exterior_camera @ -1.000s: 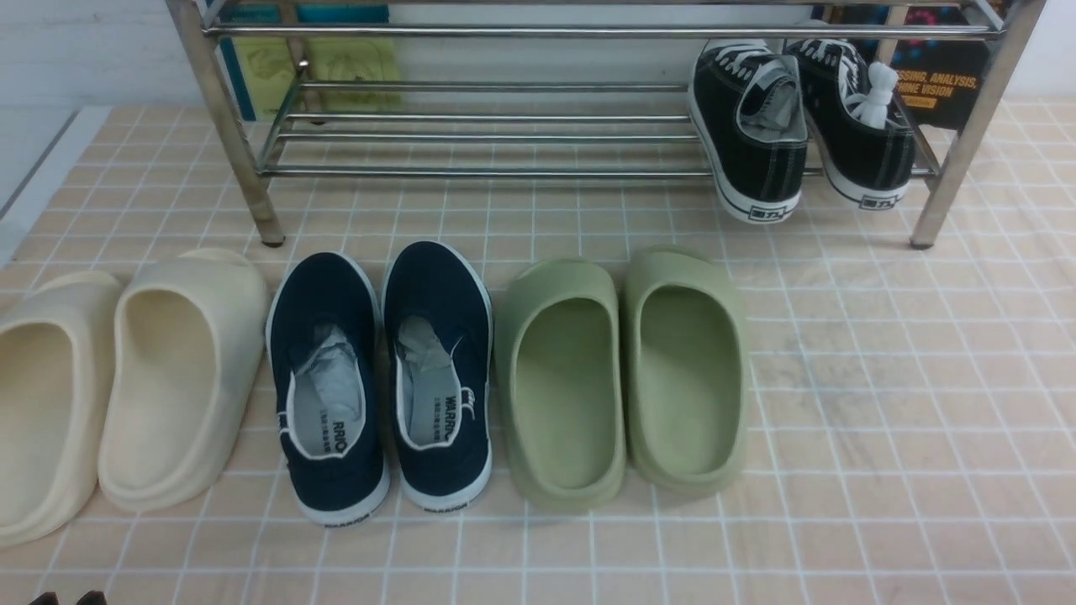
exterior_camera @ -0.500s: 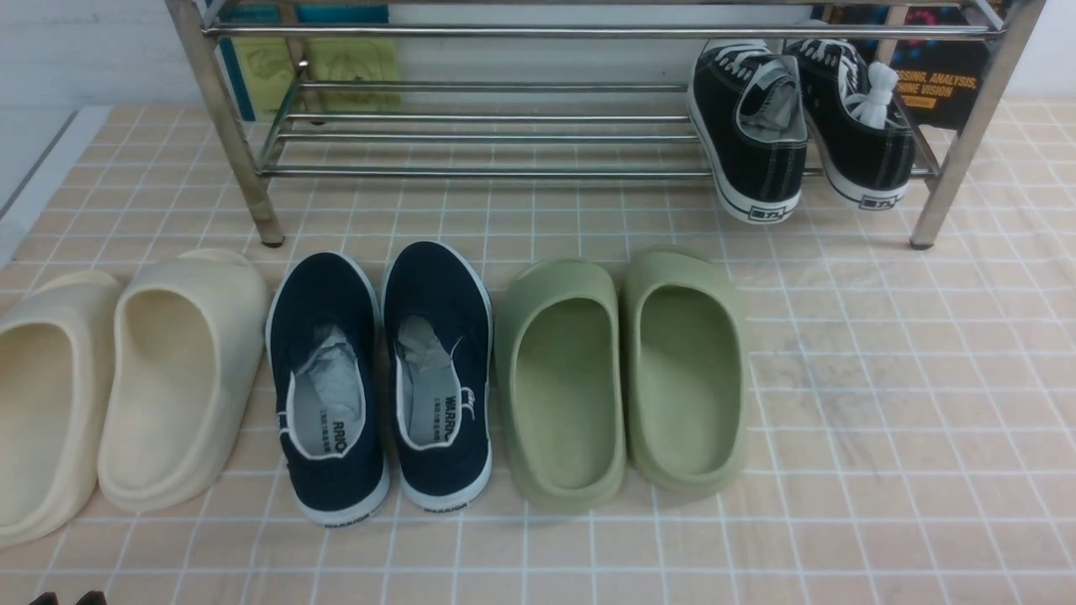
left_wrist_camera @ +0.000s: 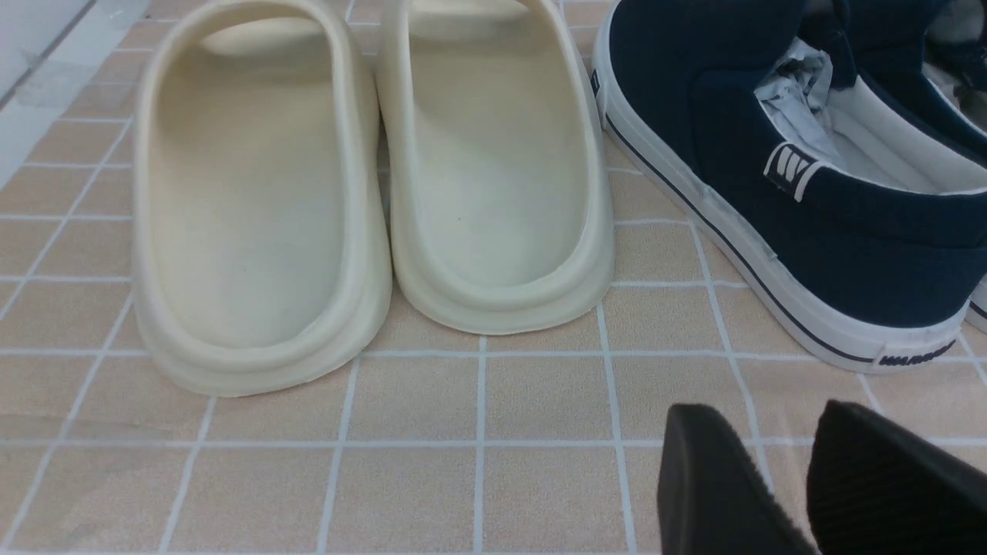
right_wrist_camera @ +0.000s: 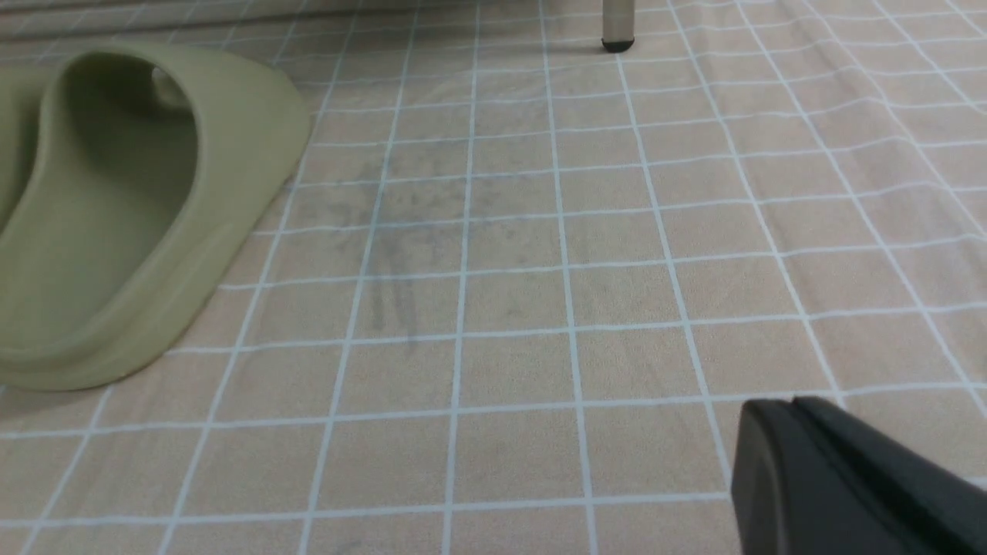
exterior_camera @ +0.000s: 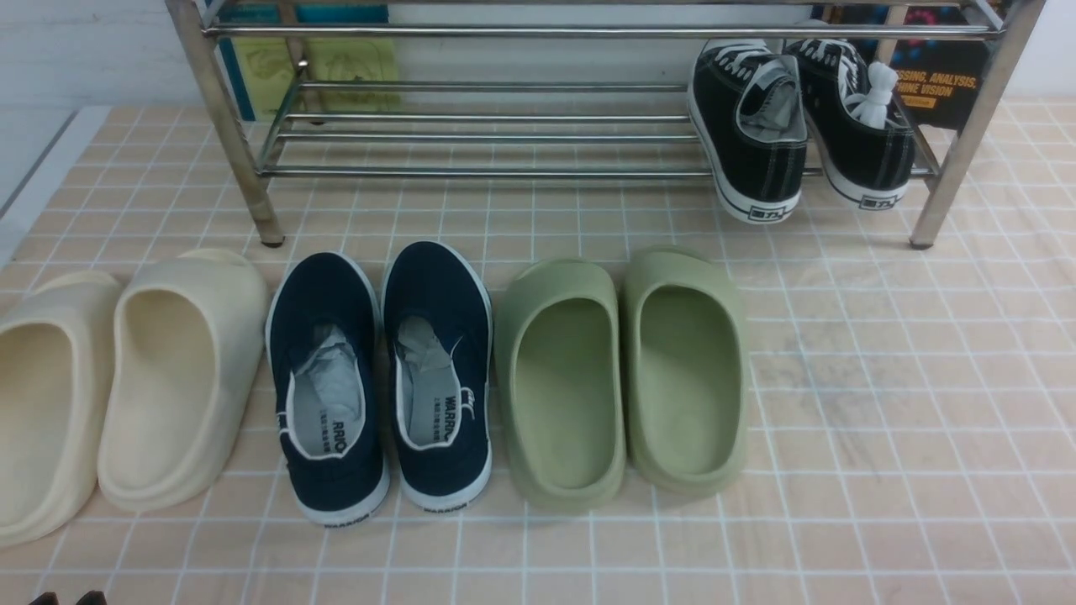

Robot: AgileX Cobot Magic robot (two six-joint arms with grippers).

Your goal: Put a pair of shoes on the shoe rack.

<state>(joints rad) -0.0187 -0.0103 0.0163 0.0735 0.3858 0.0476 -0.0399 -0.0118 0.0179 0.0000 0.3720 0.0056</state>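
The pair of shoes, two black sneakers (exterior_camera: 752,126) (exterior_camera: 862,126) with white laces, sits on the lower shelf of the shoe rack (exterior_camera: 504,172) at its right end. Their heels stick out past the front bar. My left gripper (left_wrist_camera: 763,416) hovers low over the tiled mat near the heels of the slip-ons, open with a small gap and nothing between the fingers. Only its tips (exterior_camera: 67,598) show at the bottom left of the front view. My right gripper (right_wrist_camera: 794,405) is shut and empty over bare tiles, far from the rack and out of the front view.
Three pairs stand in a row in front of the rack: cream slippers (exterior_camera: 126,378) (left_wrist_camera: 370,177), navy slip-ons (exterior_camera: 378,378) (left_wrist_camera: 810,177) and green slippers (exterior_camera: 622,378) (right_wrist_camera: 116,208). A rack leg (right_wrist_camera: 617,31) stands beyond the right gripper. Posters lean behind the rack.
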